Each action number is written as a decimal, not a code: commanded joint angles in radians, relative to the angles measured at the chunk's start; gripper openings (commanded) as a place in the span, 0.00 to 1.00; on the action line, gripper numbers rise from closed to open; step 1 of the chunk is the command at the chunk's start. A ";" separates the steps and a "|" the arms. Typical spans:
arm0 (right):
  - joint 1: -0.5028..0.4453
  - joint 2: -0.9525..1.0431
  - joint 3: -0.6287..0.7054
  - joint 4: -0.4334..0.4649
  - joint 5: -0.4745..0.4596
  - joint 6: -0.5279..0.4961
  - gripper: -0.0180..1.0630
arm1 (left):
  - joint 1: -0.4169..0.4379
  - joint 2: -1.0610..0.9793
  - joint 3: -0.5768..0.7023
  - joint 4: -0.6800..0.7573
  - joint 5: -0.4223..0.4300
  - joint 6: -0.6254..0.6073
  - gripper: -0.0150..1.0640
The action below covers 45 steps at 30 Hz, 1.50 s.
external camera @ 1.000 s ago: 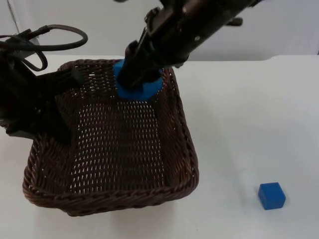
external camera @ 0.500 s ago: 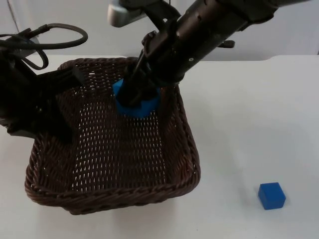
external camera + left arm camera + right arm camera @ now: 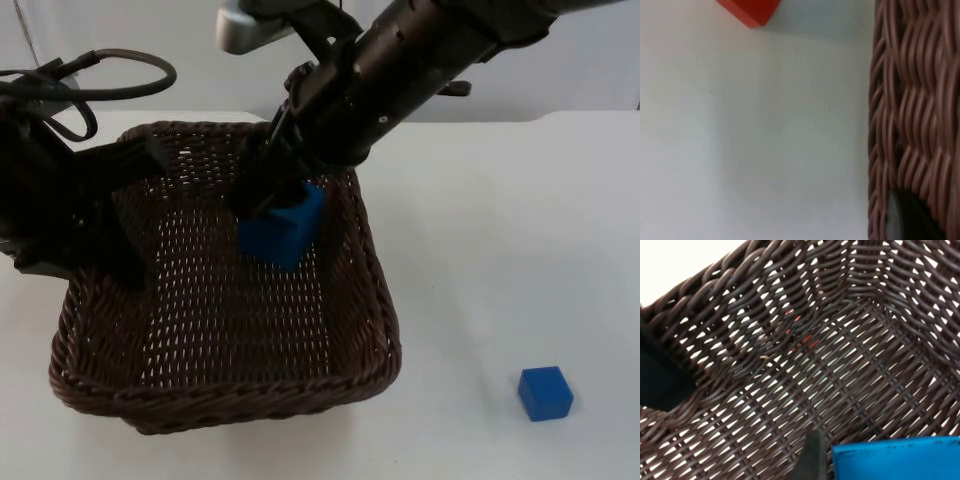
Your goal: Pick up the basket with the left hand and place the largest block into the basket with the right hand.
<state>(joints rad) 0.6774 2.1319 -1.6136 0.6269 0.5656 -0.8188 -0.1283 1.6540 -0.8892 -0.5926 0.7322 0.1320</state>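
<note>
R tool (image 3: 268, 195) is reaching into the basket (image 3: 225, 390) w/ the large blue block (image 3: 283, 230). L tool (image 3: 120, 160) is gripping basket's left rim. Small blue block (image 3: 545, 393) is sitting apart on the counter (image 3: 500, 230).

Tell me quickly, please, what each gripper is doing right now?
Left gripper: shut on the basket rim.
Right gripper: inside the basket at the large blue block; grip cannot be told.

1 small blue cube (image 3: 545, 392) on white table (image 3: 500, 230).
</note>
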 commanded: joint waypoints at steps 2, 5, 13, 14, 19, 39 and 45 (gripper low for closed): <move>0.007 -0.017 0.001 0.006 -0.008 0.003 0.68 | 0.000 -0.013 -0.001 -0.035 -0.012 0.001 0.01; 0.007 -0.059 0.001 -0.001 -0.002 0.003 0.68 | 0.000 -0.013 -0.001 -0.035 -0.012 0.001 0.01; 0.005 -0.224 0.001 -0.217 0.102 0.144 0.68 | 0.000 -0.013 -0.001 -0.035 -0.012 0.001 0.01; 0.005 -0.244 0.001 -0.255 0.123 0.171 0.68 | 0.000 -0.013 -0.001 -0.035 -0.012 0.001 0.01; 0.005 -0.326 0.001 -0.332 0.190 0.246 0.68 | 0.000 -0.013 -0.001 -0.032 -0.012 0.001 0.01; 0.005 -0.618 0.170 -0.338 0.253 0.385 0.68 | 0.000 -0.013 -0.001 -0.041 -0.012 0.016 0.01; 0.005 -0.848 0.422 -0.336 0.124 0.440 0.68 | -0.050 0.003 -0.005 -0.144 -0.018 0.140 0.01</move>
<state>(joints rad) 0.6774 1.3769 -1.2767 0.2924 0.7502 -0.3990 -0.1430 1.6540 -0.8892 -0.6515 0.7221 0.2111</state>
